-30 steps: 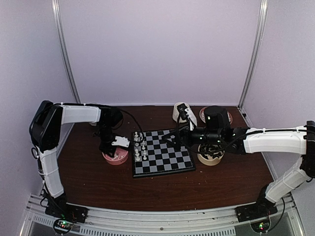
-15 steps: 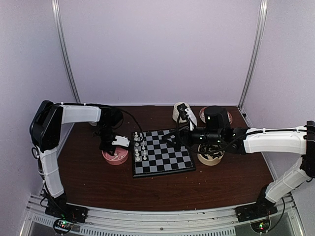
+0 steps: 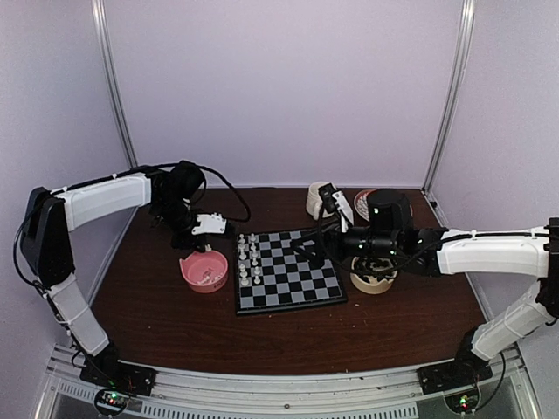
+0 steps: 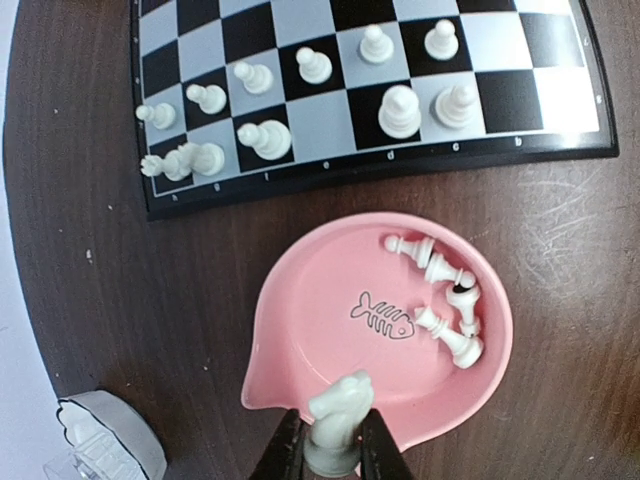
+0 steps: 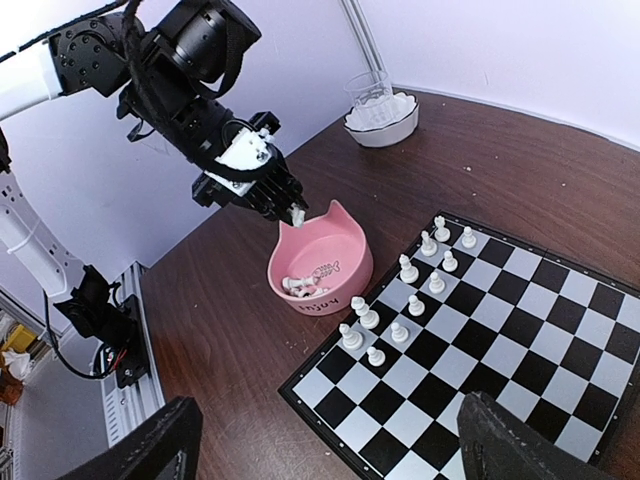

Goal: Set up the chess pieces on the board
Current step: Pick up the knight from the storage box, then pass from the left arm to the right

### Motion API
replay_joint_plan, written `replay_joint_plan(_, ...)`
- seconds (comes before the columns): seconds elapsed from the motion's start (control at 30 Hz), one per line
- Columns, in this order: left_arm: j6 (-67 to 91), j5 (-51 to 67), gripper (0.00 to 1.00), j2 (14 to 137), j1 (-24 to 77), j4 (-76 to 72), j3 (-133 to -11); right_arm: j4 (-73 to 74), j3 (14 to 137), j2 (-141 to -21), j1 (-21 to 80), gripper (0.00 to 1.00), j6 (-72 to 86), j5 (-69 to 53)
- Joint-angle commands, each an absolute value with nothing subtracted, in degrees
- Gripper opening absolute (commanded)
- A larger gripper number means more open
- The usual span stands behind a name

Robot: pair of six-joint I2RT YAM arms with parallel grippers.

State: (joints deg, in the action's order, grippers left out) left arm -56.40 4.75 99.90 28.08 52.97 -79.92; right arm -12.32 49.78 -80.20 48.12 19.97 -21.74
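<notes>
L gripper [image 4: 332, 452] pinched narrow on a white piece [image 4: 338, 412], hanging above the rim of the pink bowl [image 4: 312, 290]; more whites lie in the bowl. Bowl sits at 9 o'clock of the board [image 3: 293, 272], just beside it. R gripper [image 5: 328, 420] wide open, empty, over board's 3 o'clock side; other whites stand in two rows along board's 9 o'clock edge.

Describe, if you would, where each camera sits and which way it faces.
Top external: above and behind the arms, looking down at the board; both arms show.
Left wrist: on the left arm, looking down at the pink bowl and board edge; the left claw grips a white piece.
Right wrist: over the board, facing the left arm; the right claw stands open.
Both wrist views share the pink bowl.
</notes>
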Motion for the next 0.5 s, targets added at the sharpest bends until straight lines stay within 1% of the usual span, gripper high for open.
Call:
replay_joint_plan(0.0,-51.72,8.81,0.09,95.93,30.34,50.14,-79.69,-15.50,48.45,-76.87,48.16,0.91,21.47,-21.47)
replay_joint_plan(0.17,-45.97,9.85,0.09,93.50,36.31,43.71,-79.97,-15.58,48.60,-76.56,48.09,0.91,22.57,-21.84)
replay_joint_plan(0.27,-41.92,9.33,0.09,93.05,39.97,38.40,-79.39,-15.74,48.69,-76.79,47.97,0.87,23.52,-22.40)
replay_joint_plan(0.4,-36.73,8.95,0.08,92.93,42.56,30.50,-77.06,-17.45,48.21,-77.54,46.52,0.80,25.86,-24.61)
replay_joint_plan(0.47,-35.24,9.03,0.07,92.69,43.51,26.20,-75.16,-18.55,47.94,-78.05,45.59,0.74,27.15,-26.14)
